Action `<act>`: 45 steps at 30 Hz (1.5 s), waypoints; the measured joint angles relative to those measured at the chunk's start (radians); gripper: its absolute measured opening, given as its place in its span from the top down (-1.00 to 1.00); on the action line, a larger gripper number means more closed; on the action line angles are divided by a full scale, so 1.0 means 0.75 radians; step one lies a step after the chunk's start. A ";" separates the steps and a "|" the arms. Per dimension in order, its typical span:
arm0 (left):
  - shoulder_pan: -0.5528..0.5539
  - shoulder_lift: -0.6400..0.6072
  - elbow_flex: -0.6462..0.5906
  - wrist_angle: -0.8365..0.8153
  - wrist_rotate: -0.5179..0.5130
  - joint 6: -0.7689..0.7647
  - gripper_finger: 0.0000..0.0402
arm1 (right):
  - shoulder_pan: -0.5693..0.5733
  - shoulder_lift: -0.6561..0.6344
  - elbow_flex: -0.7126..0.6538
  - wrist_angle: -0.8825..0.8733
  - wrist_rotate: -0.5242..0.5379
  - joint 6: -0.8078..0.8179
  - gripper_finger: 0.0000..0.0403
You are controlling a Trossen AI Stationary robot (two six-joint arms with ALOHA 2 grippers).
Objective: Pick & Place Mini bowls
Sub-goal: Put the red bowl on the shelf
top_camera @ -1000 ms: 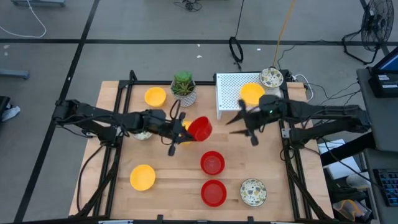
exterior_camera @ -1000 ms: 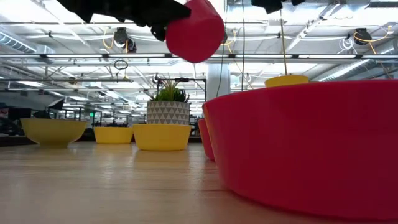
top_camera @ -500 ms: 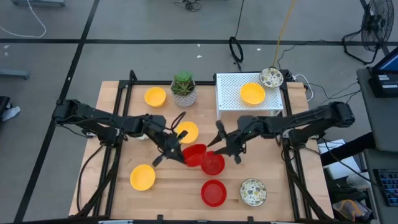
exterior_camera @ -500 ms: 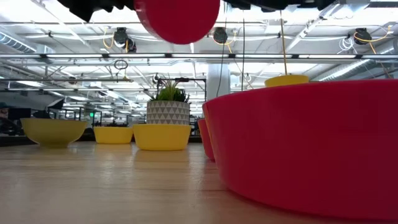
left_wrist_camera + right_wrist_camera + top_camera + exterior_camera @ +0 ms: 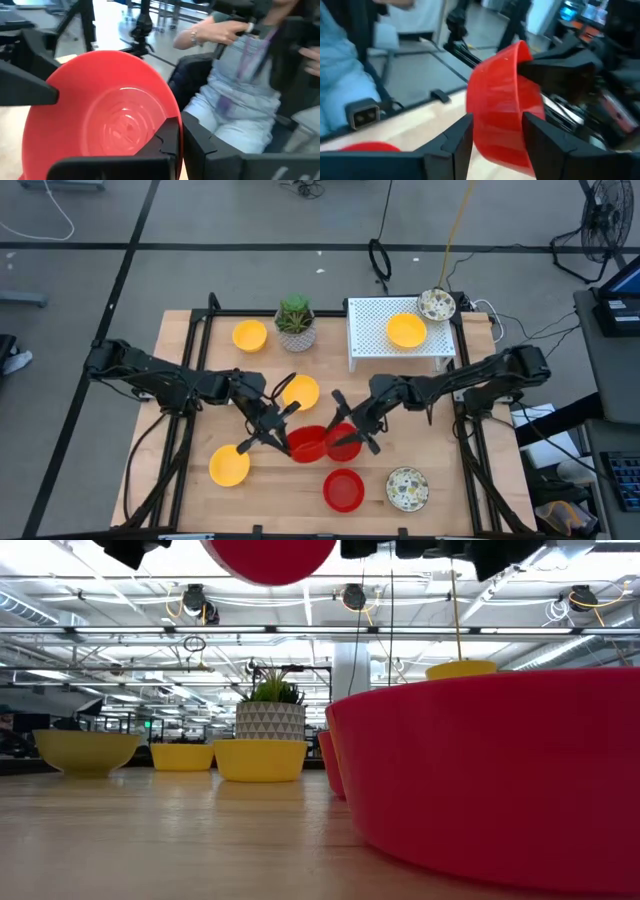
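My left gripper (image 5: 285,435) is shut on a red mini bowl (image 5: 305,443) and holds it in the air over the table's middle; in the low view this bowl (image 5: 268,555) hangs at the top. My right gripper (image 5: 340,428) is open, and its fingers (image 5: 454,145) stand on either side of that same bowl (image 5: 502,105); whether they touch it I cannot tell. A second red bowl (image 5: 346,444) rests on the table below the right gripper, a third (image 5: 343,490) nearer the front edge. My left gripper holds the red bowl by its rim (image 5: 170,127), one finger (image 5: 162,150) inside the bowl and one (image 5: 205,155) outside. The bowl is lifted clear of the table and tipped on its side, its hollow facing back along the left arm.
Yellow bowls sit at the far left (image 5: 249,335), mid table (image 5: 300,392) and near left (image 5: 229,465); another (image 5: 406,330) lies on the white rack (image 5: 370,330). Speckled bowls are by the rack's far corner (image 5: 436,304) and near right (image 5: 407,487). A potted plant (image 5: 294,322) stands at the back.
My left gripper has carried the red bowl toward the table's near edge, swinging its wrist round so the bowl has turned. My right gripper has come down from in front of the rack, toward the left and near edge, until its open fingers flank the bowl.
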State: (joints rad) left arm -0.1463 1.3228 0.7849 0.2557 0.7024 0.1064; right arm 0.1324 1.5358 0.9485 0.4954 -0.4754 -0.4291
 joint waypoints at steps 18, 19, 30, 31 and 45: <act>0.002 0.001 -0.001 -0.008 0.019 0.090 0.89 | 0.027 0.248 0.001 0.440 -0.148 0.123 0.43; 0.003 0.001 -0.001 0.002 0.017 0.091 0.86 | 0.027 0.249 0.001 0.441 -0.152 0.136 0.50; 0.001 -0.001 0.001 0.087 -0.133 -0.036 0.77 | 0.027 0.248 0.000 0.440 -0.282 0.280 0.95; 0.001 -0.001 0.001 0.104 -0.147 -0.075 0.76 | 0.027 0.248 0.000 0.440 -0.286 0.291 0.97; 0.002 -0.003 0.001 0.133 -0.392 -0.212 -0.02 | -0.027 0.241 0.000 0.423 -0.267 0.454 1.00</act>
State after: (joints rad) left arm -0.1448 1.3209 0.7853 0.3554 0.4087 -0.0528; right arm 0.1124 1.7164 0.9485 0.8125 -0.6754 -0.0890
